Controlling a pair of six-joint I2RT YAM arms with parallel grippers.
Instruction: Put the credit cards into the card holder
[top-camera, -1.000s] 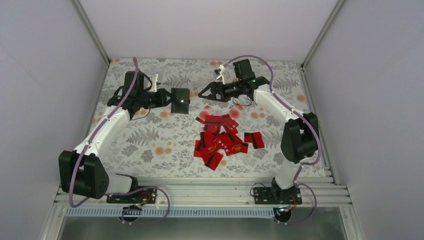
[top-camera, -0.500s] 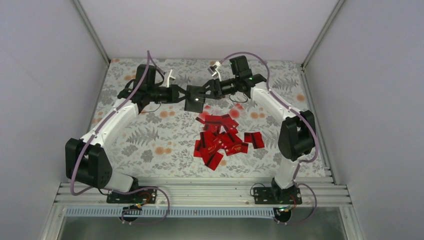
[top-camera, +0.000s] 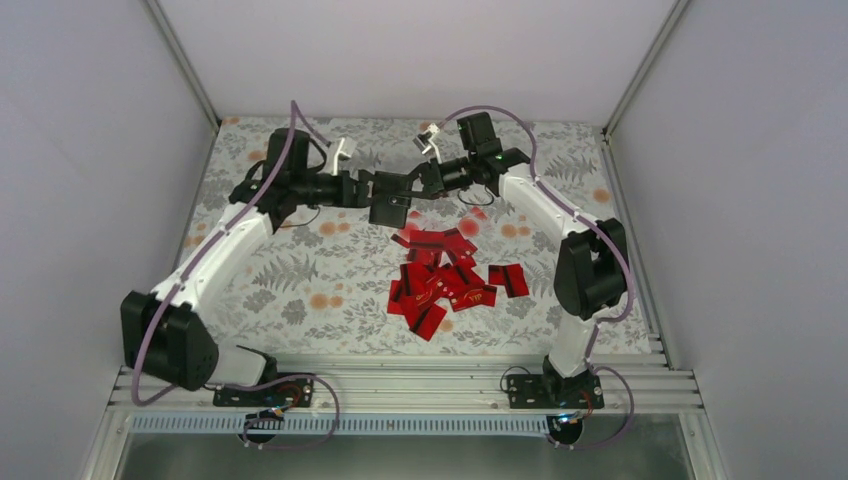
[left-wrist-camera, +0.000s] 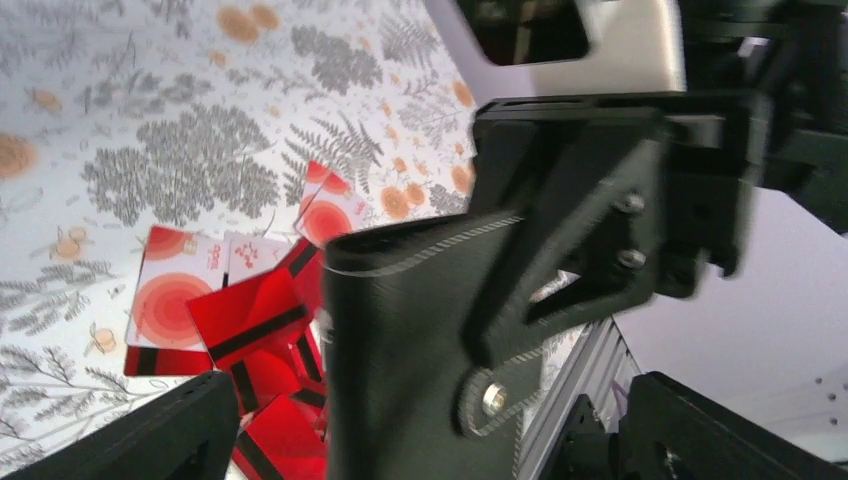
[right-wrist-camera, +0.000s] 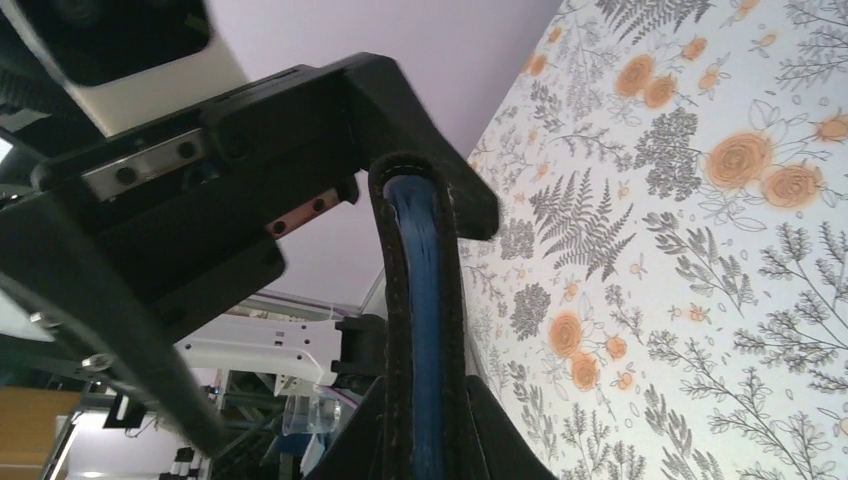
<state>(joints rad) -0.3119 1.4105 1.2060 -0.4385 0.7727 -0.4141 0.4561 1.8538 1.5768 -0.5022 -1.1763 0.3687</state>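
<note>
The black card holder (top-camera: 388, 208) hangs above the back middle of the table, between my two grippers. My right gripper (top-camera: 415, 188) is shut on it, and in the right wrist view its fingers press both sides of the card holder (right-wrist-camera: 420, 300), whose blue lining shows along the edge. My left gripper (top-camera: 378, 190) is open. Its fingers (left-wrist-camera: 150, 430) stand wide on either side of the card holder (left-wrist-camera: 400, 340) without touching it. The red credit cards (top-camera: 445, 280) lie in a loose pile on the table below, and some (left-wrist-camera: 250, 340) show black stripes.
Two white cards with red circles (left-wrist-camera: 170, 300) lie at the pile's far edge. An aluminium rail (top-camera: 400, 385) runs along the near edge, where the arm bases sit. White walls close in the flowered table (top-camera: 280, 290) on the left, back and right.
The arms came together at the back middle. The right gripper shut on the card holder that the left gripper was holding. The left gripper then opened.
</note>
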